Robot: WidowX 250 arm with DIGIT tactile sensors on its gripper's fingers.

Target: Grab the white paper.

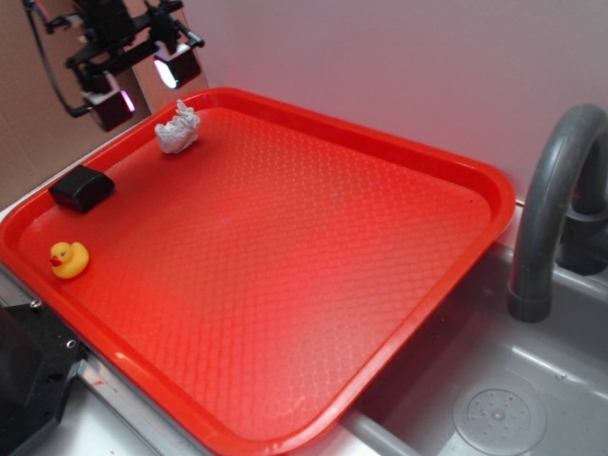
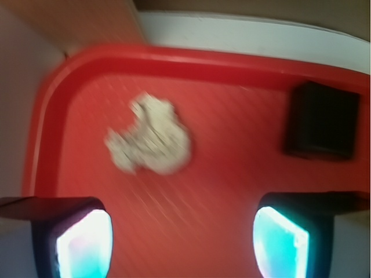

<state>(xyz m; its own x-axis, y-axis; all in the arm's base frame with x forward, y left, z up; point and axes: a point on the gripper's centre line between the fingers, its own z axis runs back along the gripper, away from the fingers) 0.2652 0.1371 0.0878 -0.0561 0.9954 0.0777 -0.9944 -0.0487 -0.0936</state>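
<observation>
The white paper [image 1: 178,129] is a small crumpled wad lying near the far left corner of the red tray [image 1: 446,285]. In the wrist view the white paper [image 2: 149,135] shows blurred, ahead of the fingers and a little left of centre. My gripper [image 1: 142,84] hangs in the air above and to the left of the wad, over the tray's far left rim. Its two fingers stand wide apart, and only bare tray shows in the gap of my gripper [image 2: 182,240]. Nothing is held.
A black rectangular block [image 1: 82,187] lies by the tray's left rim, also seen at the right as the black block [image 2: 322,120]. A yellow toy duck [image 1: 69,258] sits nearer the front left. A grey faucet [image 1: 551,190] and a sink with a drain [image 1: 499,415] are to the right.
</observation>
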